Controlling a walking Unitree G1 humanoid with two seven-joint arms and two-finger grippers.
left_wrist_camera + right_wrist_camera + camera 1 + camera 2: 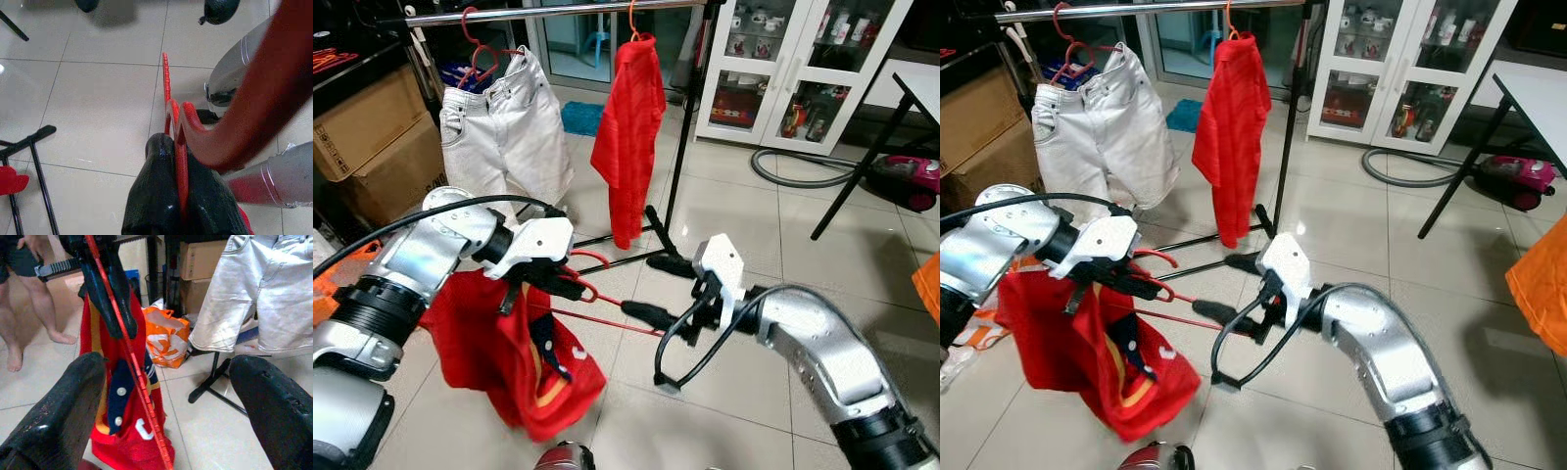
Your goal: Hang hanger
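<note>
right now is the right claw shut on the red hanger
No, the right claw is open, its fingers spread wide on either side of the red hanger, which the left claw holds.

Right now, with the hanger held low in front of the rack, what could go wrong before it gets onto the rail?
1. The left gripper pinches the red hanger by its thin edge; the hanging red garment could twist it loose.
2. The right gripper is open around the hanger's bar, not holding, so a handover may miss.
3. The rail sits well above, already carrying the white shorts and a red shirt; lifting could snag them.
</note>
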